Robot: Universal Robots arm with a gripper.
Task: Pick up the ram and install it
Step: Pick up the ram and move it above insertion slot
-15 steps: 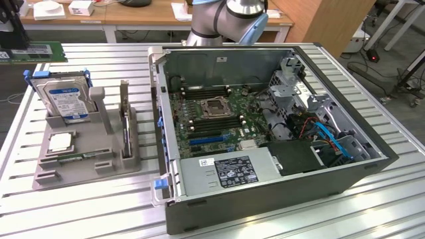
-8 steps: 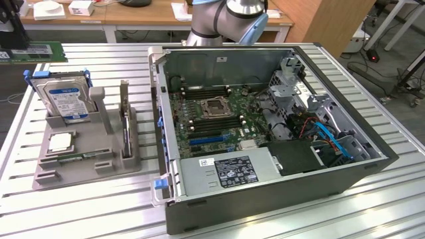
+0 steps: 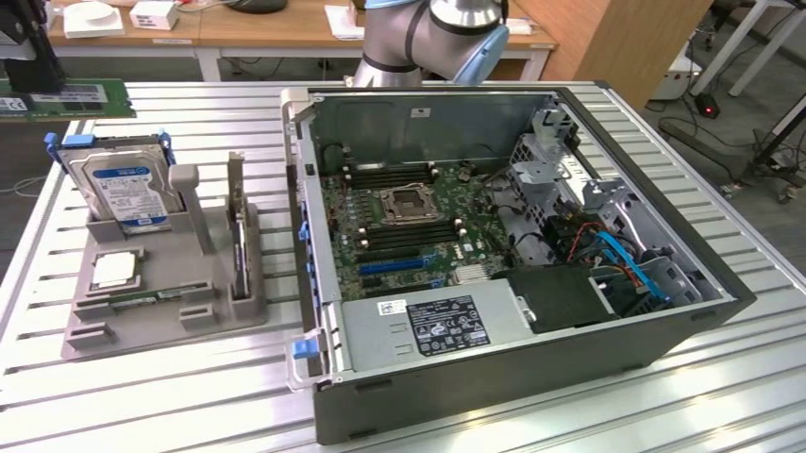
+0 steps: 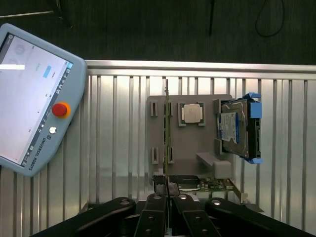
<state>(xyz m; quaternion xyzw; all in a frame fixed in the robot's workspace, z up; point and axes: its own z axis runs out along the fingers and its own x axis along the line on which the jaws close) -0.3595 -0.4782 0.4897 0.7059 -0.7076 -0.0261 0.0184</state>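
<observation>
I am clamping my jaws on the ram (image 3: 75, 99), my two fingers pressed almost together with only the thin green board between them. My gripper (image 3: 30, 85) is hanging high over the slatted metal table (image 3: 151, 396). The ram is sticking out sideways from the jaws, and its white label strip is facing the exterior camera. Seen from my wrist, the gripper (image 4: 168, 191) is showing as dark linkages meeting at the tips. The ram (image 4: 167, 123) is running straight out from between them as a thin edge-on line.

Well below my jaws, a grey tray (image 3: 164, 316) (image 4: 197, 143) is lying on the table (image 4: 118, 148). A silver hard drive (image 3: 126, 189) (image 4: 236, 128) with a blue-white label is standing in the tray's end holder, the part of the tray farthest from my fingertips. A small square processor (image 3: 113, 271) (image 4: 192, 114) is sitting flat in the tray between that drive and the line of the ram I am holding. A second stick (image 3: 237, 212) (image 4: 212, 185) is standing on edge along one side of the tray, apart from my jaws and untouched.

An open computer case (image 3: 441, 406) is resting on the table well apart from my jaws, off past the tray, and its motherboard (image 3: 403, 236) is lying exposed. A teach pendant (image 4: 34, 94) with a red button is sitting to the other side of my jaws from the hard drive.
</observation>
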